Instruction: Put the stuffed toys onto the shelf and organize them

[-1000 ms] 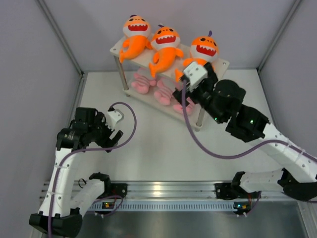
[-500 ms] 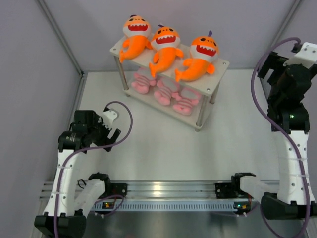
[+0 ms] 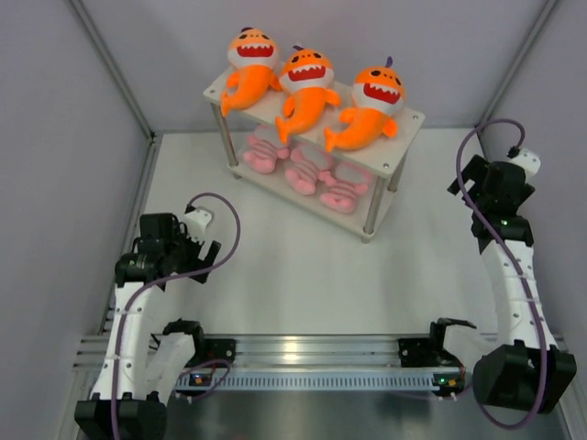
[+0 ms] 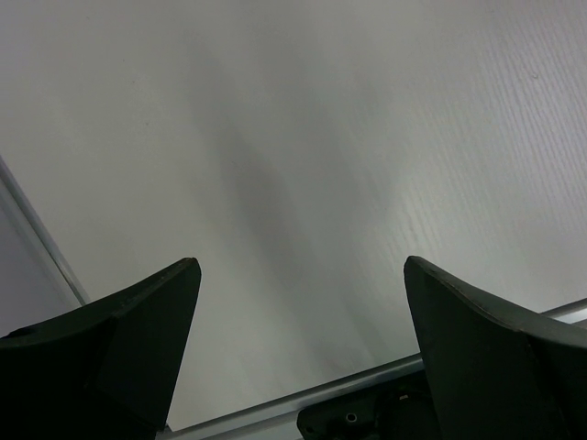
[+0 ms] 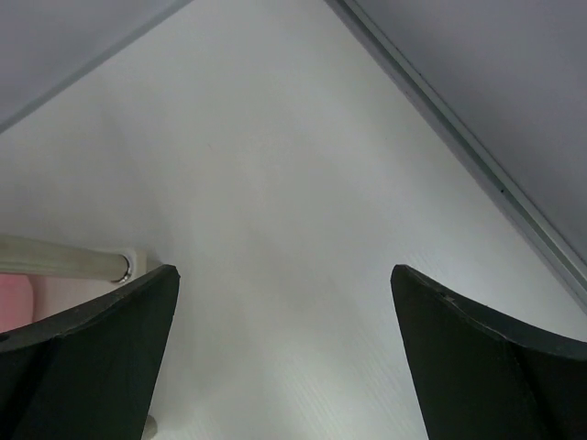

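Right arm first: a second ago it was reaching over the shelf's right end at the third shark, and now I have it folded back at the right side of the table [image 3: 293,275], well apart from the shelf. The right end effector [image 5: 284,269] stands wide and empty, with only bare table and a shelf leg in its view. My left arm has drawn back a little toward its base, and the left end effector [image 4: 301,262] is also spread wide with nothing between the fingers. Both have opened slightly further over that second.

Farther out, the shelf [image 3: 408,119] carries everything. Three orange sharks [image 3: 307,92] lie side by side on the top tier, and three pink plushes [image 3: 305,170] sit in a row on the lower tier. I judge they are sorted by kind, one tier each, with the bigger toys on top where there is headroom. Nothing is left on the table, so the arms look parked clear of the shelf to avoid knocking it.
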